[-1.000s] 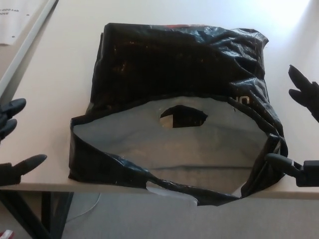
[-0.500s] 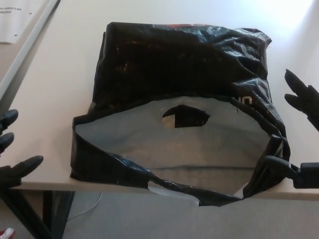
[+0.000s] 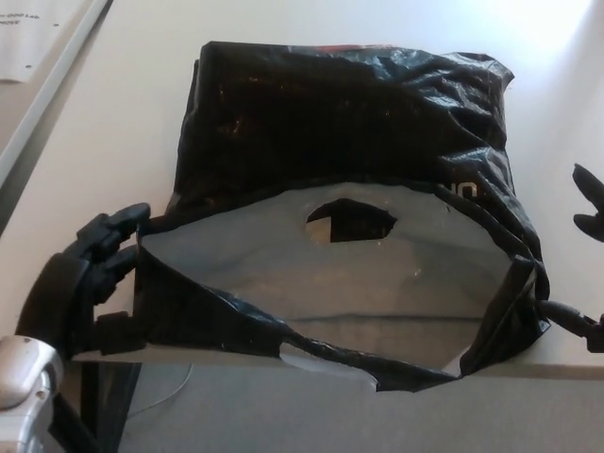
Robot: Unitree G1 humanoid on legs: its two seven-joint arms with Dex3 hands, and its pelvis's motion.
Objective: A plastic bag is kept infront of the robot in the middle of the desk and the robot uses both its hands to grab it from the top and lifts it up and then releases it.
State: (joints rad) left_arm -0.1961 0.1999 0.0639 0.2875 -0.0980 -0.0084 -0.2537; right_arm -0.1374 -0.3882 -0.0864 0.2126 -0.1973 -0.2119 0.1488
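Observation:
A black plastic bag (image 3: 340, 123) lies in the middle of the beige desk (image 3: 113, 123), its grey-lined mouth (image 3: 330, 283) gaping toward me and hanging a little over the front edge. A handle hole (image 3: 351, 219) shows in the far lip. My left hand (image 3: 90, 278) is pressed up against the bag's left rim, with fingers above and thumb below the corner, spread and not closed on it. My right hand (image 3: 590, 200) sits at the picture's right edge, mostly cut off. Its fingers are apart and its thumb (image 3: 574, 321) is just beside the bag's right corner.
A white sheet of paper (image 3: 24, 38) and a pale strip (image 3: 52, 90) lie at the far left of the desk. The desk's front edge (image 3: 189, 357) runs under the bag's mouth, with floor and a dark desk leg (image 3: 104, 396) below.
My left hand has swung in from the left edge to the bag's left rim. My right hand has drifted outward to the right, partly leaving the picture. The bag has not moved.

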